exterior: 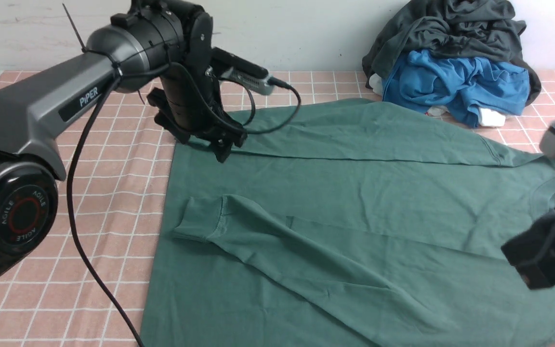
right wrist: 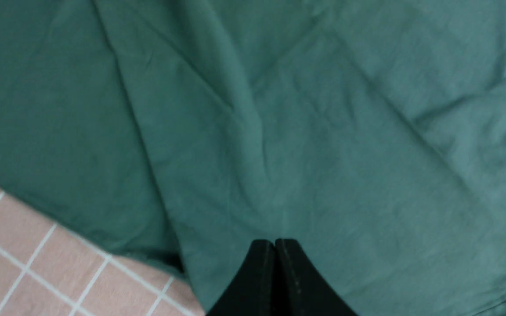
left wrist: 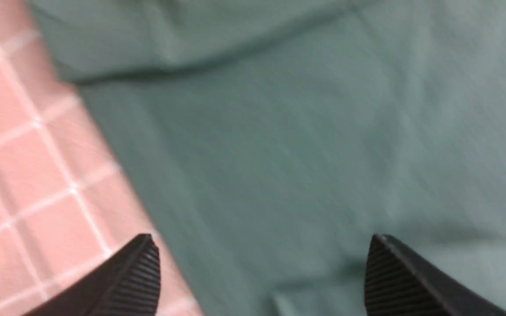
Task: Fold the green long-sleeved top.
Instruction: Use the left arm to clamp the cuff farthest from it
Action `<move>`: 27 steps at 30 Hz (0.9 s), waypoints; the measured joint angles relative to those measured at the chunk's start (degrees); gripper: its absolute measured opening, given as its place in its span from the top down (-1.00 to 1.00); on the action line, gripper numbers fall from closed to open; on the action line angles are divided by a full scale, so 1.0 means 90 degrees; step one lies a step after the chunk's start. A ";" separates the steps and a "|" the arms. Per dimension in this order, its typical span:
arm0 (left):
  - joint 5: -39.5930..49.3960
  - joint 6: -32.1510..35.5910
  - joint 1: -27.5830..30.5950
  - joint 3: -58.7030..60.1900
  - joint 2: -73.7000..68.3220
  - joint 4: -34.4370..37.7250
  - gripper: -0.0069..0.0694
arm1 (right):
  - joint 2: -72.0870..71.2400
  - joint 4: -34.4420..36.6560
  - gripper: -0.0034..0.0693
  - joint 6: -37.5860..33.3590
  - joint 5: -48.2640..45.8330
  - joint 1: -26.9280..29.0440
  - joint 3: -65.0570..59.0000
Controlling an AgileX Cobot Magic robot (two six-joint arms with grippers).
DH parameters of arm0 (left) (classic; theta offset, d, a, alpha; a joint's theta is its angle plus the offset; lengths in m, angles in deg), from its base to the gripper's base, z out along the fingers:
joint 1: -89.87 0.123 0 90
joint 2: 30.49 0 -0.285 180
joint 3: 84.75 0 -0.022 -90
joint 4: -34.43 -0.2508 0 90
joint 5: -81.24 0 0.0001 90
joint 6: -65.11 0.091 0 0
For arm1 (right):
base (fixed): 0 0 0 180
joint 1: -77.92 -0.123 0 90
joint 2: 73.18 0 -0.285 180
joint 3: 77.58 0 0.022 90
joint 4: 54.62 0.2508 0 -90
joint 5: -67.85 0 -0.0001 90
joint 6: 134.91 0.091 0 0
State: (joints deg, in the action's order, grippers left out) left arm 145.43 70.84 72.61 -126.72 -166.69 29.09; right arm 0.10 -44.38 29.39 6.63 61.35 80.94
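Note:
The green long-sleeved top [exterior: 354,207] lies spread flat on the pink checked cloth. One sleeve is folded across the body, its cuff [exterior: 198,221] toward the left. My left gripper [exterior: 203,144] hovers over the top's far left corner, open wide. In the left wrist view it [left wrist: 259,245] has only flat green fabric [left wrist: 279,145] between its ribbed fingertips [left wrist: 145,267]. My right gripper [exterior: 540,262] hangs blurred over the right end of the top. In the right wrist view it [right wrist: 274,242] is shut with nothing between its tips, well above the fabric [right wrist: 323,131].
A heap of other clothes sits at the back right against the wall: a dark grey garment [exterior: 451,33] on a bright blue one [exterior: 455,84]. The pink checked tablecloth [exterior: 113,193] shows to the left. The left arm's black cable [exterior: 77,231] trails across it.

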 joint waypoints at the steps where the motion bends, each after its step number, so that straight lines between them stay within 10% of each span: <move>1: -0.0083 -0.0202 0.0106 -0.0202 -0.0156 0.0000 -0.69 | 0.0230 -0.0001 0.94 0.0010 0.0006 0.0000 0.0185; 18: -0.1730 -0.1952 0.0861 -0.1312 -0.1780 -0.0026 -0.68 | 0.1464 0.0043 0.94 -0.0040 -0.0189 0.0000 0.0493; 27: -0.1821 -0.1985 0.0866 -0.1331 -0.1788 0.0230 -0.02 | 0.1610 0.0049 0.94 -0.0047 -0.0126 0.0000 0.0504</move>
State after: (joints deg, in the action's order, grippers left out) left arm 129.05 52.97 80.41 -138.70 -182.78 31.16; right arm 14.59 -43.94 28.97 5.50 61.35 85.48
